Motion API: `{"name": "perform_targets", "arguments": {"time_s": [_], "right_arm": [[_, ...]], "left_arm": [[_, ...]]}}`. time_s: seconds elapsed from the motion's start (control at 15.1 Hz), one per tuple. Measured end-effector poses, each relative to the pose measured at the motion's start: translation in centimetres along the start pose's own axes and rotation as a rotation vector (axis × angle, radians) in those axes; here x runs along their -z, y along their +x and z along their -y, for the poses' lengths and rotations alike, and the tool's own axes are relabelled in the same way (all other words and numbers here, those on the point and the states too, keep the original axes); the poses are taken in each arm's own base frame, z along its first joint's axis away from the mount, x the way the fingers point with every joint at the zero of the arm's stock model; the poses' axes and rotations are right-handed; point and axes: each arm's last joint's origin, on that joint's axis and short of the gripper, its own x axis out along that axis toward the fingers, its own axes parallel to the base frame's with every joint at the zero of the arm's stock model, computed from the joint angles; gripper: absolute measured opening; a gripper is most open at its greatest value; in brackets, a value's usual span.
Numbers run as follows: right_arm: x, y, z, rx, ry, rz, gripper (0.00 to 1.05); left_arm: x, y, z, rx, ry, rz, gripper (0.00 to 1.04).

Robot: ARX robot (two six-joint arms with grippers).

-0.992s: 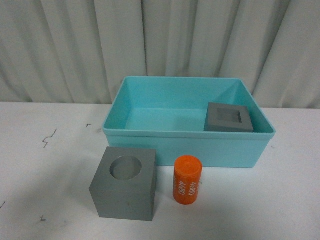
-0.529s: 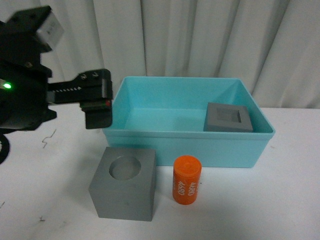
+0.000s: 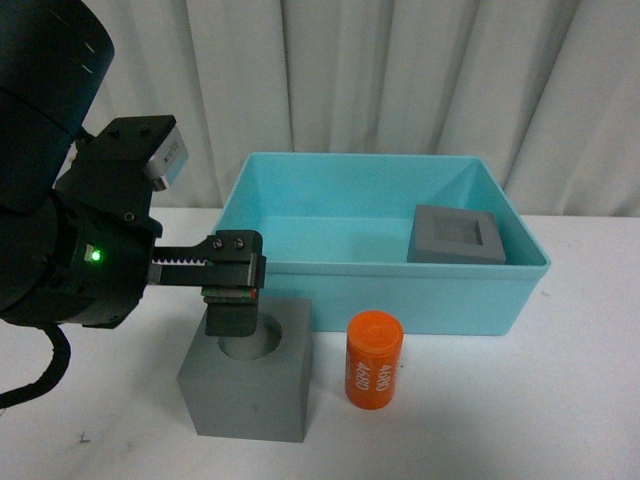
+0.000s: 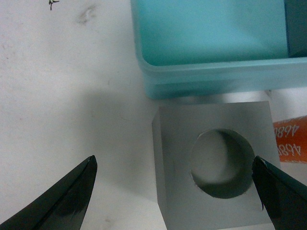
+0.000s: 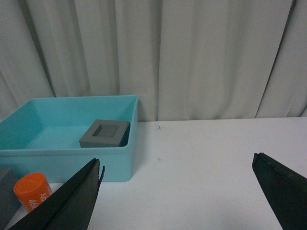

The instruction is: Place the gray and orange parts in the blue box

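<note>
Lower centre-left of the front frame: gray cube with round recess (image 3: pixel 245 400), on the desk (image 3: pixel 560 400), outside the blue box (image 3: pixel 380 268), just in front of its near wall. Count: 2 gray cubes, 1 orange cylinder (image 3: pixel 374 360), 1 box. The second cube, with a square recess (image 3: pixel 458 235), lies inside the box at its right side. The cylinder stands upright on the desk right of the round-recess cube, near but apart from it.

Left hand (image 3: pixel 232 312) hangs over the round-recess cube. In the left wrist view its fingers are spread wide at either side of the frame, with the cube between them, and nothing is gripped. Right hand (image 5: pixel 177 160) is also wide open and empty.

Change: half a second back the left hand was at upper left, beside the box's left wall; it is now lower and over the cube. A second back, no arm was in the frame. Cubes, cylinder and box have not moved.

Hidden: the left hand's finger covers part of the round recess in the front view, and I can't separate the second finger there. In the left wrist view the cylinder is cut off at the right edge. In the right wrist view the round-recess cube is cut off at lower left. A pale curtain (image 3: pixel 400 80) is behind.
</note>
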Motion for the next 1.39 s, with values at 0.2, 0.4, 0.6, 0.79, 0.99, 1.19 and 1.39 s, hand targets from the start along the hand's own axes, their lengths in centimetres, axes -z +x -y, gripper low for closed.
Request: {"name": "perform_targets", "arguments": {"time_s": [0.2, 0.4, 0.6, 0.79, 0.99, 1.19, 1.39], "right_arm": [[0.0, 0.0, 0.0, 0.000, 0.000, 0.000, 0.98], [0.0, 0.0, 0.0, 0.000, 0.000, 0.000, 0.98], [0.0, 0.0, 0.0, 0.000, 0.000, 0.000, 0.98], [0.0, 0.0, 0.0, 0.000, 0.000, 0.000, 0.98], [0.0, 0.0, 0.0, 0.000, 0.000, 0.000, 0.98], [0.0, 0.0, 0.0, 0.000, 0.000, 0.000, 0.98], [0.0, 0.0, 0.0, 0.000, 0.000, 0.000, 0.98]], "left_arm": [[0.6, 0.2, 0.3, 0.019, 0.023, -0.026, 0.98], [1.5, 1.5, 0.2, -0.006, 0.046, -0.069, 0.98], [1.7, 2.0, 0.2, -0.014, 0.046, -0.077, 0.98], [1.6, 3.3, 0.1, -0.046, 0.040, -0.084, 0.98], [1.3, 4.2, 0.0, -0.066, 0.031, -0.088, 0.98], [1.1, 4.4, 0.5, -0.075, 0.043, -0.090, 0.98], [1.1, 4.3, 0.9, -0.073, 0.067, -0.094, 0.68]]}}
